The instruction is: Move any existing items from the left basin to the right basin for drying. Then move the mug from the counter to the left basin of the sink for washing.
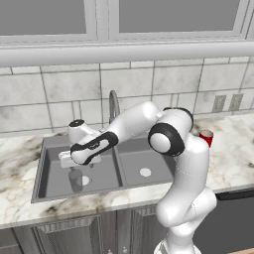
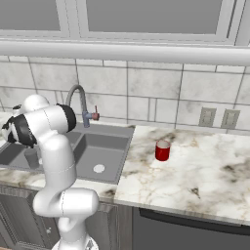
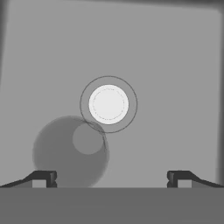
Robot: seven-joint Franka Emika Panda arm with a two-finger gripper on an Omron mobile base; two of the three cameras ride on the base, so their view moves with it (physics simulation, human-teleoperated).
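Note:
The grey cup (image 1: 75,180) stands in the left basin (image 1: 53,177) of the sink, next to its pale drain (image 1: 86,180). My gripper (image 1: 69,162) hangs just above it, pointing down, open and holding nothing. In the hand view the cup (image 3: 70,151) lies low and left, nearer the left fingertip (image 3: 43,178), with the drain (image 3: 108,104) beyond it; the gripper (image 3: 111,179) is wide open. The right basin (image 1: 134,161) holds only its drain (image 1: 145,172). The red mug (image 2: 162,150) stands upright on the counter (image 2: 205,171), right of the sink.
The arched faucet (image 2: 77,97) with its red handle (image 2: 95,115) rises behind the sink's divider. My own arm (image 1: 168,139) crosses over the right basin. Two wall outlets (image 2: 217,117) sit on the tiled backsplash. Cabinet doors (image 1: 74,233) run below the counter edge.

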